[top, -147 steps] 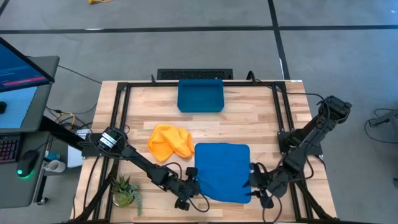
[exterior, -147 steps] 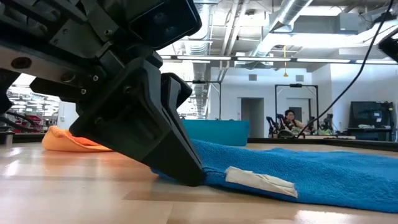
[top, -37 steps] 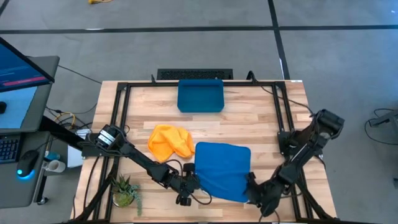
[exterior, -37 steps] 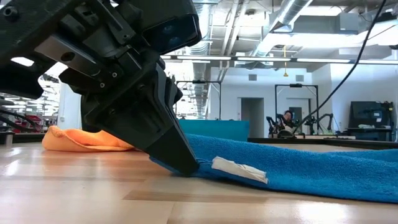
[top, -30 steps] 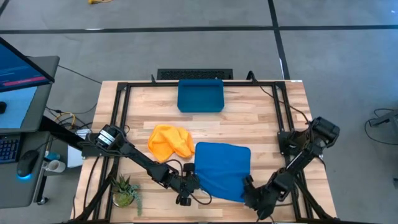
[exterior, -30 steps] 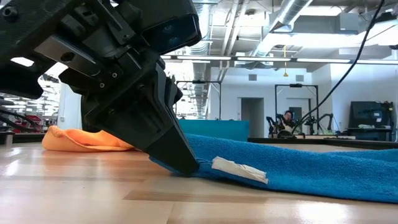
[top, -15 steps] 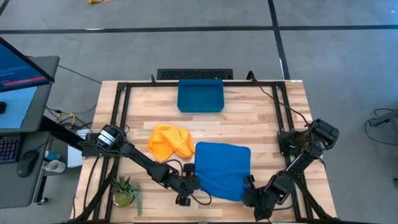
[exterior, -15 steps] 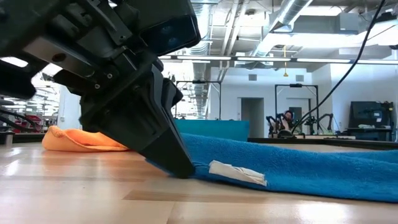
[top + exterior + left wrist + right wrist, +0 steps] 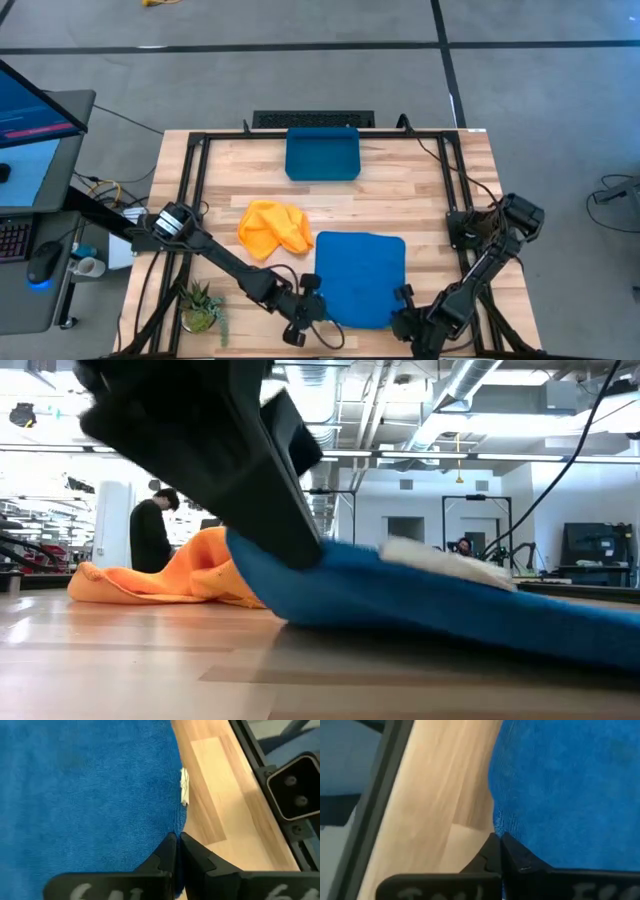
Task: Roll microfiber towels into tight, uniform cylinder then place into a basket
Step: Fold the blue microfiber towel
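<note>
Left gripper (image 9: 310, 310) pinching blue towel (image 9: 360, 280) at near left corner; right gripper (image 9: 402, 316) pinching near right corner. Near edge lifted off table (image 9: 420, 200). Yellow towel (image 9: 273, 227) crumpled left of it. Basket (image 9: 322, 154) far centre.

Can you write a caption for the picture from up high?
Both hands, left and right, pinch the blue towel's near corners beside the crumpled yellow towel.

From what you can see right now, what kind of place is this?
Most likely a robotics lab in an open industrial hall. Exposed ceiling ducts and other workstations show behind the table, a person stands in the background, and a computer monitor sits beside the wooden table.
</note>
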Controlling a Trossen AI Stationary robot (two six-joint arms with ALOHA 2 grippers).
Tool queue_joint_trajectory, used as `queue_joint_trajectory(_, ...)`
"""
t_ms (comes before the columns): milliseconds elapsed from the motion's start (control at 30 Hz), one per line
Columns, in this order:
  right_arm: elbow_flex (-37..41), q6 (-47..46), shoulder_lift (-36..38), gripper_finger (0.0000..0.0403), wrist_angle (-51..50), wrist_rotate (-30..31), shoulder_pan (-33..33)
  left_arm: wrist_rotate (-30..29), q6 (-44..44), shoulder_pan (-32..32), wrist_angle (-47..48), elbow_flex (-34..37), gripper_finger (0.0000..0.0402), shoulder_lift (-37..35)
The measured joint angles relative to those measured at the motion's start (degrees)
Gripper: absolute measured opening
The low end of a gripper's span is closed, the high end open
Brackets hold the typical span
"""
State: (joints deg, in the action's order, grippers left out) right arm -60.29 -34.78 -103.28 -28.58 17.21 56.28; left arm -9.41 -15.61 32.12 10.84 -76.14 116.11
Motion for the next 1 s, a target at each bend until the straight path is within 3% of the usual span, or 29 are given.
queue_joint_trajectory(533, -12.9, -8.8, 0.2, 0.0003, -19.7, 2.8, 2.9, -19.3, 2.2, 6.5, 27.2, -16.8, 0.0002, 0.0)
queue_joint_trajectory(667, -14.5, -8.8, 0.3, 0.0006, -24.7, 4.9, 2.6, -25.6, 2.9, 6.6, 30.3, -17.3, 0.0002, 0.0)
queue_joint_trajectory(800, -14.3, -8.8, 0.3, 0.0008, -27.2, 9.4, 1.5, -26.7, 0.0, 4.4, 34.2, -17.0, 0.0002, 0.2)
queue_joint_trajectory(1000, -10.5, -10.6, 0.3, 0.0006, -27.2, 9.5, -1.9, -26.9, -1.7, -0.5, 33.0, -13.6, 0.0002, 0.2)
